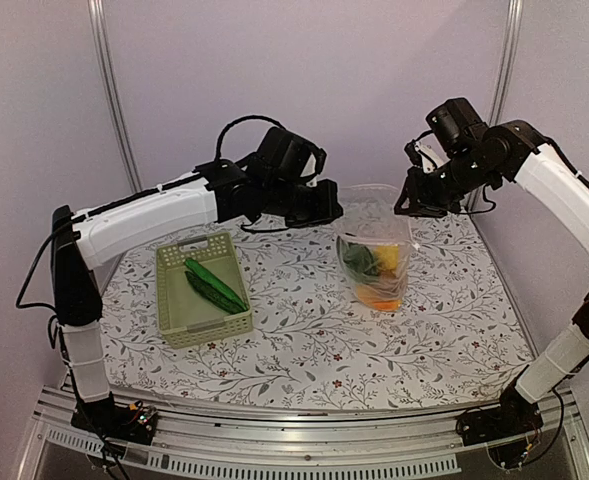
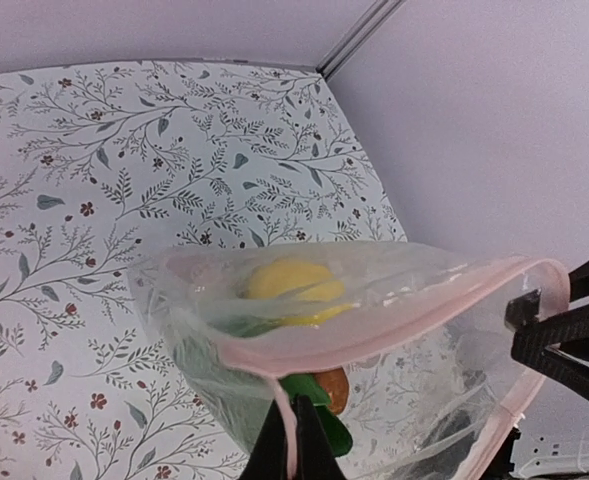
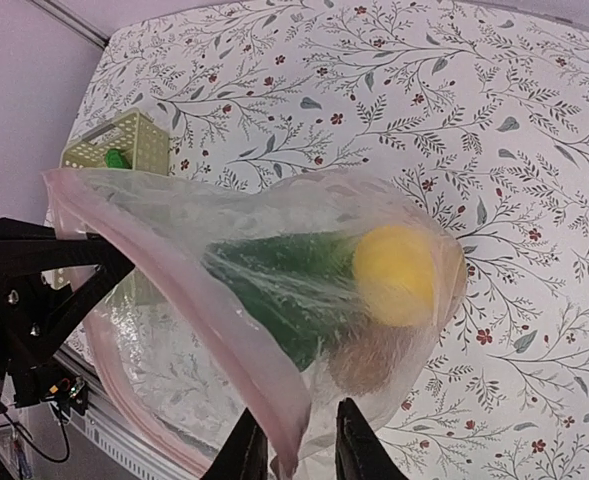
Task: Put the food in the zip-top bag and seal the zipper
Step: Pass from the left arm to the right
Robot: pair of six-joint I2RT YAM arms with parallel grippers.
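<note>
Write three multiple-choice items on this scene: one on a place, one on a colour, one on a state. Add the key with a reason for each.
1. Where do the long green pieces outside the bag lie?
A. on the tablecloth beside the bag
B. in the pale green basket
C. on the metal rail at the table's front

2. What colour is the zipper?
A. blue
B. pale pink
C. black

3. What is the left pincer doing?
A. hanging open over the basket
B. shut on a green piece
C. shut on the bag's zipper edge

Key:
1 B, since the top view shows both pieces inside the basket.
2 B, since the left wrist view shows a pale pink strip along the bag's mouth.
3 C, since the left wrist view shows its fingers closed on that strip, holding the bag up.
</note>
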